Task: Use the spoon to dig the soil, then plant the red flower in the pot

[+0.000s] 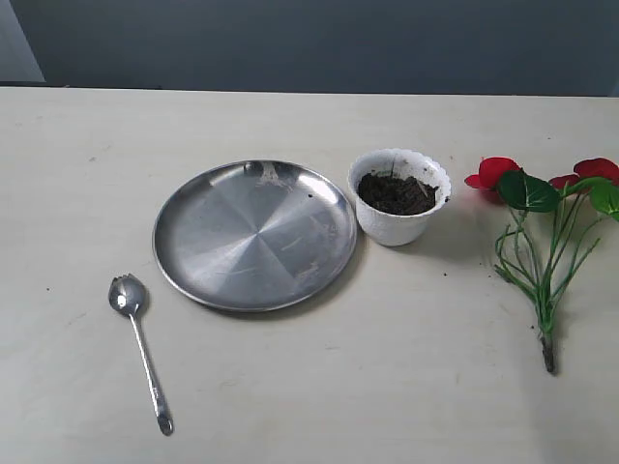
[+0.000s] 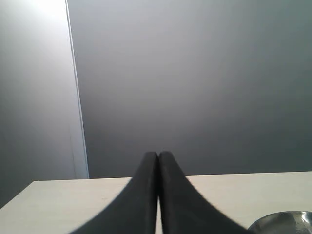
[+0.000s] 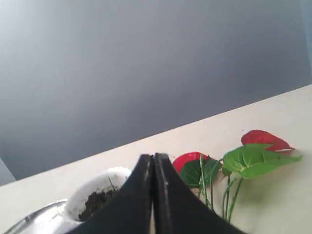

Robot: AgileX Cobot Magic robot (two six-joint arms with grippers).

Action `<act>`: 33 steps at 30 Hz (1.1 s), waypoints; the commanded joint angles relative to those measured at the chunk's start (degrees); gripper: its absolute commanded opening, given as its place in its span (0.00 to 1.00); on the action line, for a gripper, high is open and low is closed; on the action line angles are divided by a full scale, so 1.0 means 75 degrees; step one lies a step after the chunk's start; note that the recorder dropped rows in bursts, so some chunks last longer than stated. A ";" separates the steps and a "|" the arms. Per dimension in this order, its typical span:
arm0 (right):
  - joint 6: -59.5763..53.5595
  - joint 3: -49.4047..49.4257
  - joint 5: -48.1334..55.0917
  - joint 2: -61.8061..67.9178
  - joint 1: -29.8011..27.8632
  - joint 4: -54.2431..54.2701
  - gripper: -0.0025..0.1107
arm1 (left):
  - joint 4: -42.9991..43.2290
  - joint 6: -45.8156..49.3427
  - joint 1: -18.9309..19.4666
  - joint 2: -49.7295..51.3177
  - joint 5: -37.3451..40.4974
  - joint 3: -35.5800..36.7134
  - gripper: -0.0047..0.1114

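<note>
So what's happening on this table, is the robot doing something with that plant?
Nothing is being handled yet. The spoon lies on the table left of a steel plate, the white pot holds dark soil, and the red flower lies flat to the pot's right. Both grippers, left gripper and right gripper, are shut and empty, off the things.

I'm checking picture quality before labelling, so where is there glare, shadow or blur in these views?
Exterior view: streaky glare on the round steel plate; the white scalloped pot casts a soft shadow. Left wrist view: bright patch at one corner, shut black gripper soft. Right wrist view: shut gripper blurred.
</note>
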 commanded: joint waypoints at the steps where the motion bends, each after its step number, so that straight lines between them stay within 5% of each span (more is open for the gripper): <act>1: 0.0457 0.0013 -0.1173 -0.0028 0.0015 0.1373 0.02 | -0.0055 -0.0039 -0.0034 -0.0018 -0.0036 -0.0021 0.04; 5: 0.1022 0.0013 -0.1119 -0.0028 0.0015 0.3355 0.02 | -0.0055 -0.0039 -0.0034 -0.0018 -0.0036 -0.0021 0.04; 14: 0.1886 0.0013 -0.1900 -0.0028 0.0015 0.3943 0.02 | -0.0055 -0.0039 -0.0034 -0.0018 -0.0036 -0.0021 0.04; 16: 0.2704 0.0013 -0.1854 -0.0028 0.0052 0.3541 0.02 | -0.0055 -0.0039 -0.0034 -0.0018 -0.0036 -0.0021 0.04; 21: 0.2581 -0.1719 0.0724 0.0132 0.0634 0.1010 0.02 | -0.0055 -0.0039 -0.0034 -0.0018 -0.0036 -0.0021 0.04; 24: 0.0290 -0.2636 0.1118 0.1012 0.1106 0.1721 0.02 | -0.0055 -0.0039 -0.0034 -0.0018 -0.0036 -0.0021 0.04; 30: -0.6399 -0.5019 0.2359 0.5366 0.2161 0.5877 0.02 | -0.0055 -0.0039 -0.0034 -0.0018 -0.0036 -0.0021 0.04; 33: -0.7277 -0.6971 0.2433 0.8407 0.3160 0.5514 0.02 | -0.0055 -0.0039 -0.0034 -0.0018 -0.0036 -0.0021 0.04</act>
